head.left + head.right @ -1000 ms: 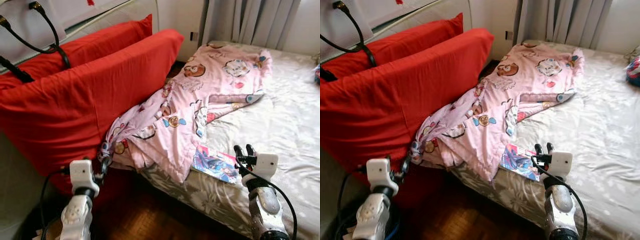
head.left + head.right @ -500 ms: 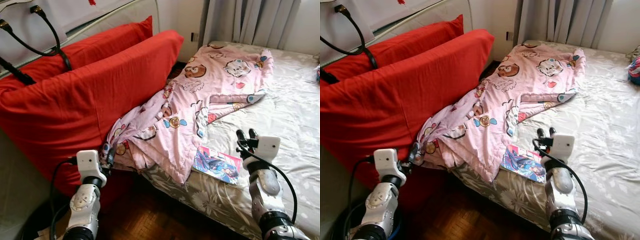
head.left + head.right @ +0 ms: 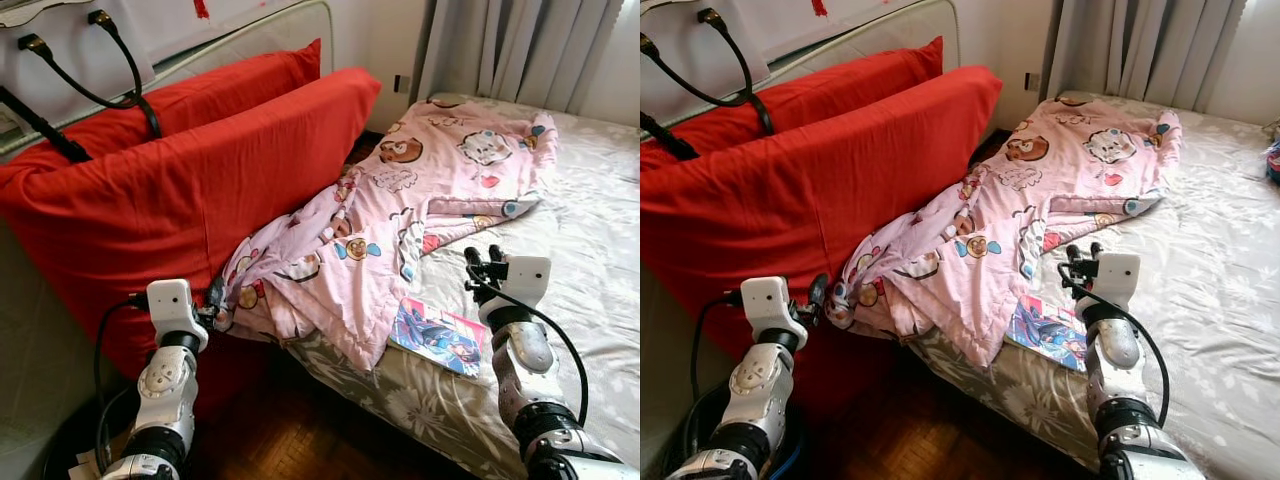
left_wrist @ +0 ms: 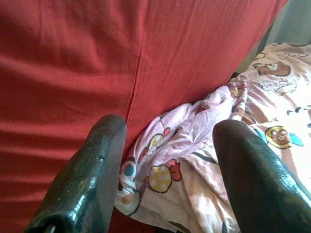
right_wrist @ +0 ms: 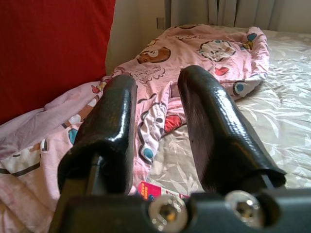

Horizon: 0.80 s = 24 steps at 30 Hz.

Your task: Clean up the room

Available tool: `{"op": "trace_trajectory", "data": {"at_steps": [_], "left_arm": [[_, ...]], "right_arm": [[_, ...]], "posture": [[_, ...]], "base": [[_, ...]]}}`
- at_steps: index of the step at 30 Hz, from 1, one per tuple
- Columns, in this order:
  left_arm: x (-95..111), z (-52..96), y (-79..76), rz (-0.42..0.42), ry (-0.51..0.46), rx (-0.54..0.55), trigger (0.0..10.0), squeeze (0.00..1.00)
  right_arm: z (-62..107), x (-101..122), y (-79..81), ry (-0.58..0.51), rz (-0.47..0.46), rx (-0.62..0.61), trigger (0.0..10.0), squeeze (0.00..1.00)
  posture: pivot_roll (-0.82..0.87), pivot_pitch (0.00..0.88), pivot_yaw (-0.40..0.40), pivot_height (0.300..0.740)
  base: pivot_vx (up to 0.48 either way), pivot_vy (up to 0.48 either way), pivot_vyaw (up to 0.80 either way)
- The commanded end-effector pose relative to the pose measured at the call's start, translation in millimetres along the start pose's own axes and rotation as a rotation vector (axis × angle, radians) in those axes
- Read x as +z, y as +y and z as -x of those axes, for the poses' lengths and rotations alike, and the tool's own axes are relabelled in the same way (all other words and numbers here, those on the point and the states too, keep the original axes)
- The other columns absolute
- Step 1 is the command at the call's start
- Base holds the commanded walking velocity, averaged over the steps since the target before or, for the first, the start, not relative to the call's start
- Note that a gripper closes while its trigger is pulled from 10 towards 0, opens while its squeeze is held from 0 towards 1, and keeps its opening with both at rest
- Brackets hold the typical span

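Note:
A pink cartoon-print blanket (image 3: 400, 220) lies crumpled across the bed (image 3: 590, 240) and hangs over its near left edge. A colourful book (image 3: 437, 337) rests on the grey floral sheet just below the blanket's hem. My left gripper (image 3: 213, 305) is open, low beside the red cushions (image 3: 190, 200), and its fingertips point at the blanket's hanging corner (image 4: 194, 160). My right gripper (image 3: 482, 258) is open over the sheet, just beyond the book, facing the blanket (image 5: 204, 48). Nothing is between either pair of fingers.
Two big red cushions lean upright on the left, close against the bed. Black handles of a white bag hang behind them. A narrow strip of dark wood floor (image 3: 290, 430) lies below. Grey curtains (image 3: 530, 50) hang behind the bed.
Both arms have reached forward. The left gripper is closer to the blanket's hanging corner and the right gripper has passed the book. The camera has shifted a little too.

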<state>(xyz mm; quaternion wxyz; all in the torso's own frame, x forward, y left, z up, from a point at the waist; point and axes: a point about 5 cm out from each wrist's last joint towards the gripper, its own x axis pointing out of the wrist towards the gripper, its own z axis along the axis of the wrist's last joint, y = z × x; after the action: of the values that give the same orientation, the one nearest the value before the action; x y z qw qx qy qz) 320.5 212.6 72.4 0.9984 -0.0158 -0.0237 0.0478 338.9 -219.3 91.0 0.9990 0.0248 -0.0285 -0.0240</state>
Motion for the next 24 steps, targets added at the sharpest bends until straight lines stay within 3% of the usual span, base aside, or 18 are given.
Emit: {"op": "trace_trajectory", "data": {"at_steps": [1, 9, 24], "left_arm": [[3, -3.1, 2.4, 0.001, -0.001, 0.004, 10.0, 0.00], [2, -2.9, -0.6, -0.005, -0.003, -0.045, 10.0, 0.00], [2, -5.0, -9.5, 0.002, 0.002, -0.065, 10.0, 0.00]], "right_arm": [[-2.2, 2, -1.2, 0.003, -0.010, -0.009, 10.0, 0.00], [-2.6, 4, -12.8, 0.008, -0.003, -0.035, 10.0, 0.00], [-2.1, 1, -7.1, 0.010, -0.013, -0.034, 10.0, 0.00]], "posture": [[-0.07, 0.000, 0.053, 0.740], [-0.06, 0.000, 0.036, 0.740], [-0.05, 0.000, 0.055, 0.740]], "base": [[0.000, 0.000, 0.00], [0.000, 0.000, 0.00], [0.000, 0.000, 0.00]]}}
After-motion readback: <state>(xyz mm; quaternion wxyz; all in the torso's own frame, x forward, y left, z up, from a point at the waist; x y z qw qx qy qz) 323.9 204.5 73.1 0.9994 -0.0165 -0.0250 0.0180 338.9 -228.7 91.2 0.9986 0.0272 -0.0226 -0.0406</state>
